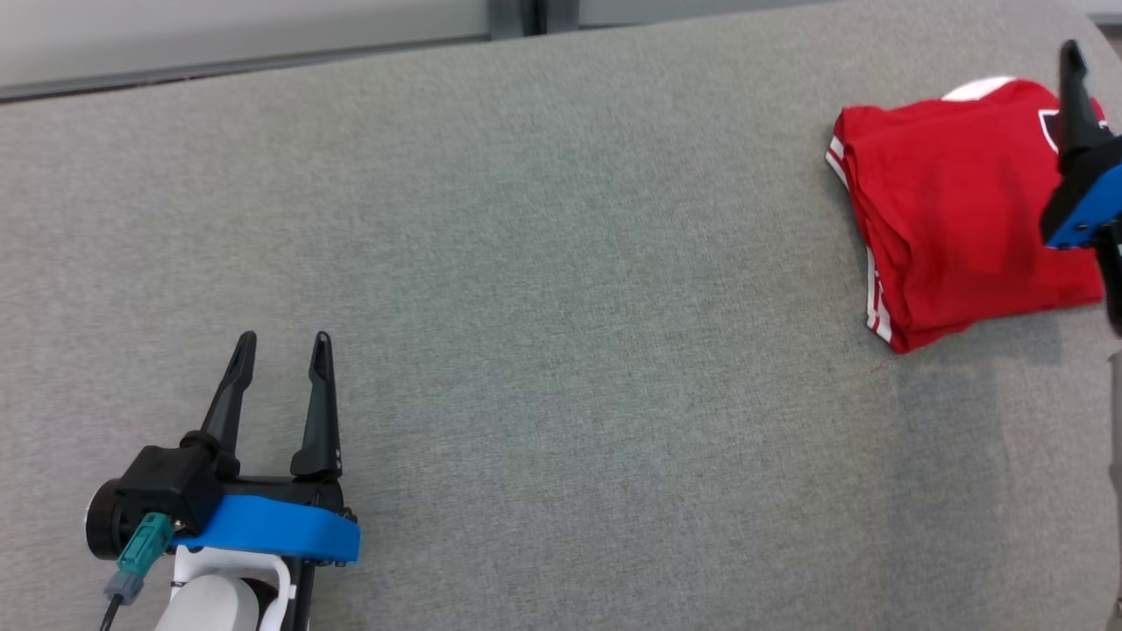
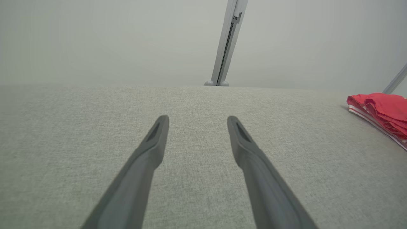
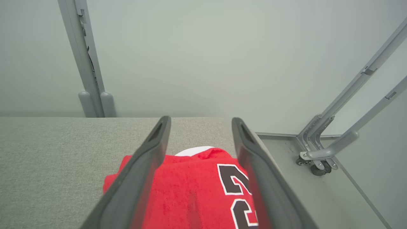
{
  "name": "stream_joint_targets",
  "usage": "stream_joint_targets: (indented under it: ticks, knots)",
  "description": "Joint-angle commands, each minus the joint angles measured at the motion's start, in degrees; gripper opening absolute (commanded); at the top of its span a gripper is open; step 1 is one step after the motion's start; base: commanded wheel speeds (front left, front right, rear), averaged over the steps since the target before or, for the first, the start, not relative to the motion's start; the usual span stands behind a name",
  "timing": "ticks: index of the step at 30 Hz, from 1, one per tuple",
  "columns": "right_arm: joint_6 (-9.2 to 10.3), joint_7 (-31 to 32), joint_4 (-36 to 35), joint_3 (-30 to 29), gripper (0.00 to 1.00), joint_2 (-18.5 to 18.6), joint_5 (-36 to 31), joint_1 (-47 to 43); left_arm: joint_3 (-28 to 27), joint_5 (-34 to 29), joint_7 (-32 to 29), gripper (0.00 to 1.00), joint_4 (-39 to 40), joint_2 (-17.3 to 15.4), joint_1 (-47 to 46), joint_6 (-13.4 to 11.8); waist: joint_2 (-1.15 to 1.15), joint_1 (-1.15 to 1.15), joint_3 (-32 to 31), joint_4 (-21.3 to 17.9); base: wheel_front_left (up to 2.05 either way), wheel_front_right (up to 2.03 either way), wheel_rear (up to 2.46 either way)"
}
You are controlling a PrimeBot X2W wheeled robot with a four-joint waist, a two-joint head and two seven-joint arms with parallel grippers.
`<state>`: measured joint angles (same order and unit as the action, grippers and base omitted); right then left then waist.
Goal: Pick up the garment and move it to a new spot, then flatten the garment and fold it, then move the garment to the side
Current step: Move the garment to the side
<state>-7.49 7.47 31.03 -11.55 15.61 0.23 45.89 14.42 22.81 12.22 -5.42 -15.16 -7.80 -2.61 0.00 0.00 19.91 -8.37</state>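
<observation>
The garment is a red jersey with white trim and black numbers, lying folded on the grey fabric surface at the far right. My right gripper hovers over its right part, jaws open, nothing held; one dark finger shows at the right edge of the head view. The garment lies below and between those fingers. My left gripper rests open and empty at the lower left, far from the garment. From the left wrist, the left gripper points across bare fabric, the garment at the right edge.
The grey surface ends just right of the garment, beyond which slanted metal frame bars stand on the pale floor. An upright grey post rises behind the far edge. A wide stretch of fabric lies between the two grippers.
</observation>
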Motion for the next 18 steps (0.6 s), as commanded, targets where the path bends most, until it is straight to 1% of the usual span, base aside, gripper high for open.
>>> stream_joint_targets:
  ticks: [1,4,9,12,18]
  knots:
    - [0.00,-1.1,-0.7,1.5,1.00,-0.7,0.3,0.0,-0.4,0.4,0.5,1.00,-0.2,0.0,-0.2,-0.4,0.00,0.00,-1.2,0.3,0.00,0.00,0.00]
    - [0.00,-2.9,-1.2,3.5,1.00,-1.6,0.5,-1.2,-0.8,0.9,1.1,1.00,-0.6,0.5,0.5,-0.5,0.00,0.00,-3.4,1.5,0.00,0.00,0.00]
    - [0.00,-6.9,-1.6,6.2,1.00,-4.8,1.2,-4.7,-1.8,1.7,2.0,1.00,-1.4,1.6,2.2,-1.3,0.00,0.00,-7.5,3.7,0.00,0.00,0.00]
    - [0.00,-9.7,-1.8,6.7,1.00,-7.4,1.6,-8.3,-2.1,1.9,2.3,1.00,-2.1,2.1,3.6,-1.8,0.00,0.00,-10.1,5.2,0.00,0.00,0.00]
    - [0.00,-14.8,-4.9,7.5,1.00,-11.4,-0.4,-17.7,-3.6,2.2,2.7,1.00,-3.3,2.6,6.9,-2.8,0.00,0.00,-13.6,7.4,0.00,0.00,0.00]
